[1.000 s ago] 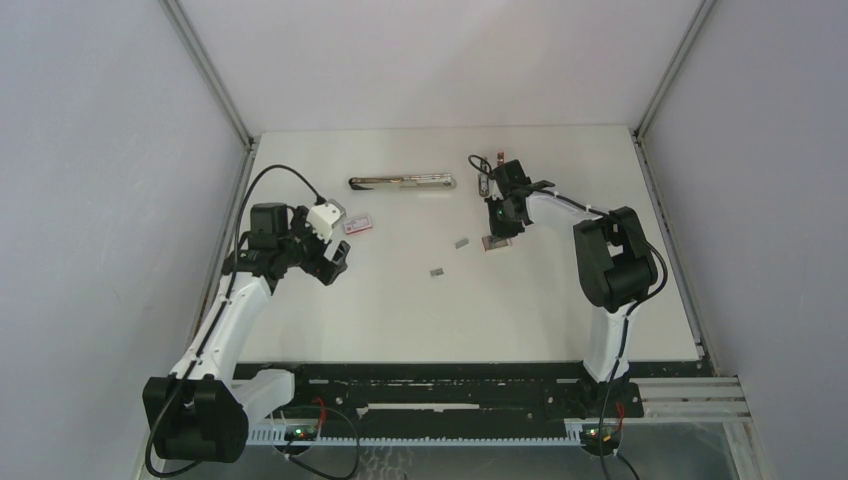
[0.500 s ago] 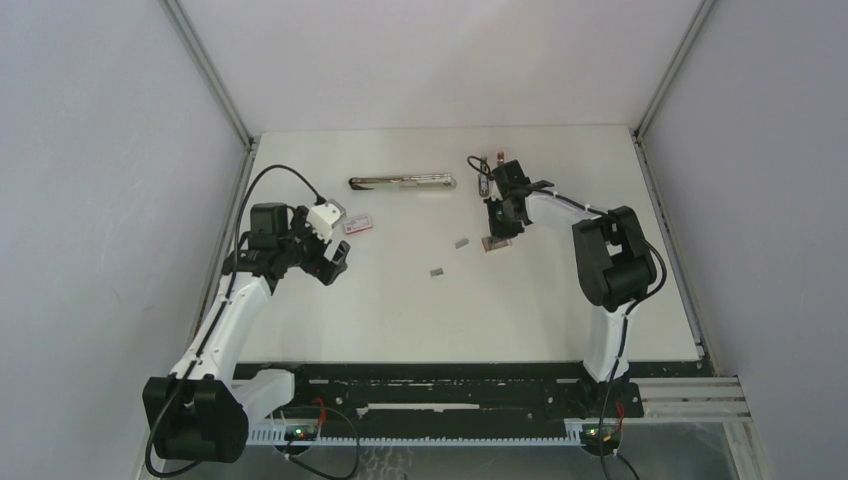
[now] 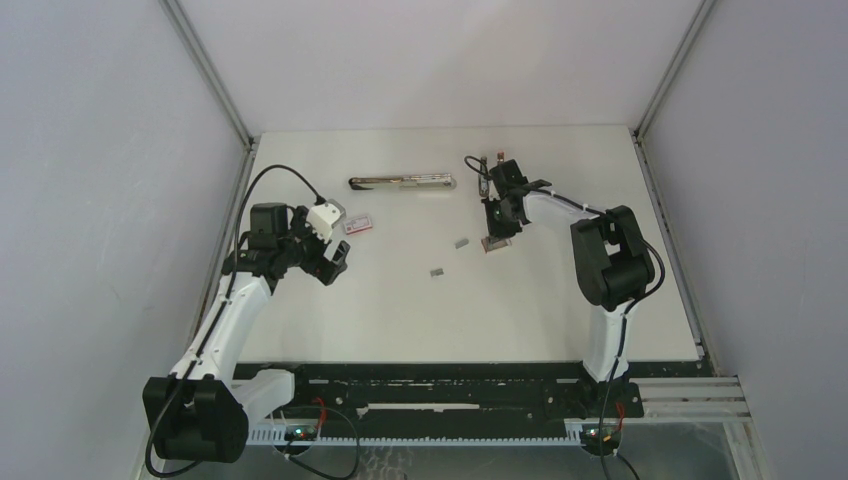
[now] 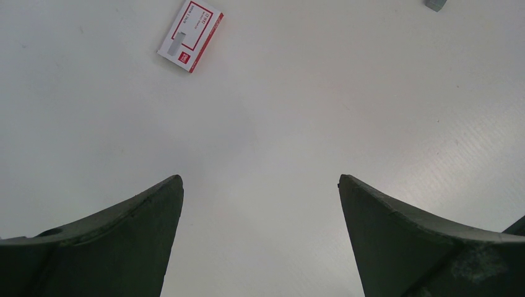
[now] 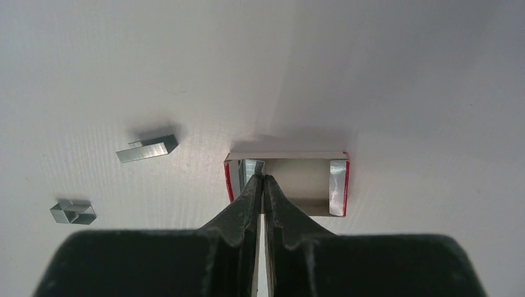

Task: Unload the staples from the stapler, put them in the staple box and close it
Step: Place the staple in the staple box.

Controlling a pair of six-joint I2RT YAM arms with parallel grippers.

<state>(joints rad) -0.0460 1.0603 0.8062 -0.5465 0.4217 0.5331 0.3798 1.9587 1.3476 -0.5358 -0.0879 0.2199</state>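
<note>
- Looking down the right wrist view, the right hand (image 5: 263, 180) is pinched fully shut, with its tips dipped into the left end of a small open cardboard tray (image 5: 285, 155). Can't tell if it's got a strip or just the tray wall.
- The staples (image 5: 147, 149): two loose strips lie on the bench (image 5: 402, 74) left of the tray, and more sit inside the tray at both ends.
- The stapler (image 3: 400, 183) lies flat toward the far side, well apart from both hands.
- The left hand (image 4: 260, 179) hangs wide open holding nothing, near the closed staple box (image 4: 190, 36).
- What could go wrong, imo: that tray looks light, so shut tips dragging sideways could shove or tip it and scatter the strips. A strip pinched at one end could also snap or slip out.
</note>
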